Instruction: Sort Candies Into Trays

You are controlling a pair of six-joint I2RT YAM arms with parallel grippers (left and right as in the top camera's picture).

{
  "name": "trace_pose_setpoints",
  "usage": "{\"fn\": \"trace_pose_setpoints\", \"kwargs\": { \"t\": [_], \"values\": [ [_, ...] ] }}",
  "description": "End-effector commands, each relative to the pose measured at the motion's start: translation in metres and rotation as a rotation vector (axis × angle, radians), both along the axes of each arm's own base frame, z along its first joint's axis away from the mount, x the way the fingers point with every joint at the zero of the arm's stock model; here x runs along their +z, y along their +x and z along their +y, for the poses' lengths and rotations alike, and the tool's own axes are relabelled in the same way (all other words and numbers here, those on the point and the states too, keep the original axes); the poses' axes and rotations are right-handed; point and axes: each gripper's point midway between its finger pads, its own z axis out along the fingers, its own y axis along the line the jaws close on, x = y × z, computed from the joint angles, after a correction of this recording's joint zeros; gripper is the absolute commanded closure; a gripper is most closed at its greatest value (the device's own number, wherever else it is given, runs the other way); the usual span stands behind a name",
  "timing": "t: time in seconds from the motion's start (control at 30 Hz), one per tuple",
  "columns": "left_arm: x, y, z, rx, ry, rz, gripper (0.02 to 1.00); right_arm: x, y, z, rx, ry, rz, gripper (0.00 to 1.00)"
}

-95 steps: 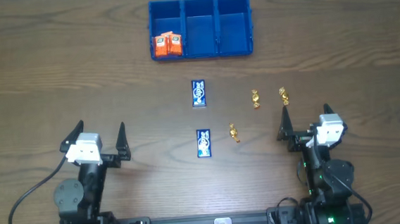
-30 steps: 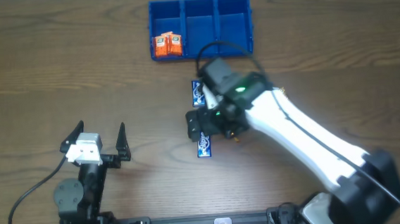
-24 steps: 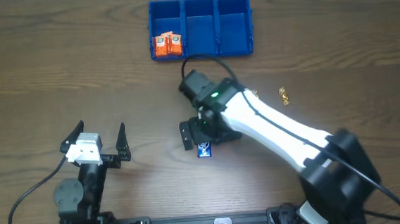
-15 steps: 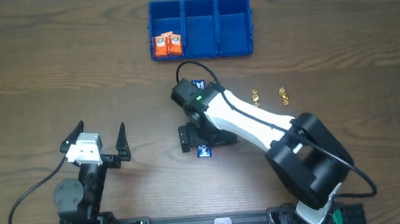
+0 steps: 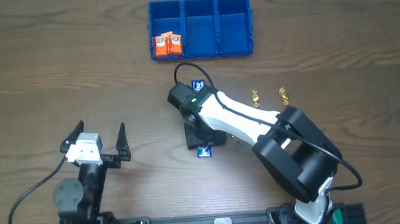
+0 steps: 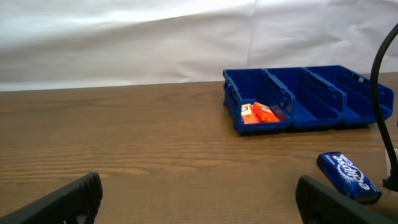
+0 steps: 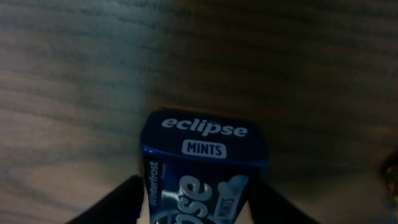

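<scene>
A blue tray (image 5: pixel 203 55) with three compartments held two orange candies (image 5: pixel 168 45) side by side in its left compartment. One blue mint pack (image 5: pixel 199 85) lay near the tray's front wall, and a second mint pack (image 7: pixel 204 168) lay flat, farther out. Two gold-wrapped candies (image 5: pixel 255 98) lay off the tray's right end.

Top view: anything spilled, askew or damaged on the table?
Nothing stands out. The orange candies sit in the left compartment of the blue tray; the mint packs and gold candies lie loose on the table, unsorted but intact.
</scene>
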Motion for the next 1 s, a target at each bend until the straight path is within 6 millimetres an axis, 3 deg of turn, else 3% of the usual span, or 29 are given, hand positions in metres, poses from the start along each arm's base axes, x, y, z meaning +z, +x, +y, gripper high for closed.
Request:
{"fn": "trace_pose_setpoints", "kwargs": {
  "t": [0.03,0.27,0.4,0.53,0.77,0.87,1.0],
  "values": [
    [-0.017,-0.001,-0.002,-0.01,-0.011,0.052,0.02,-0.002,0.004,0.005,-0.006,-0.008,-0.025,0.634],
    [-0.017,-0.001,-0.002,-0.01,-0.01,0.052,0.02,0.002,0.008,0.006,0.0,-0.009,-0.057,0.925],
    [-0.017,-0.001,-0.002,-0.01,-0.011,0.052,0.02,0.043,0.027,0.008,0.002,0.007,-0.183,0.965],
    [-0.017,-0.001,-0.002,-0.01,-0.01,0.052,0.023,0.113,0.069,-0.014,-0.039,-0.054,-0.337,0.965],
    [-0.017,-0.001,-0.002,-0.01,-0.01,0.052,0.023,0.234,0.185,-0.027,-0.047,0.019,-0.681,0.965],
    [-0.017,-0.001,-0.002,-0.01,-0.01,0.052,0.02,0.255,0.227,-0.034,-0.069,0.027,-0.775,0.965],
    [-0.017,-0.001,-0.002,-0.01,-0.01,0.052,0.02,0.247,0.283,-0.032,-0.062,0.034,-0.876,0.965]
  ]
}}
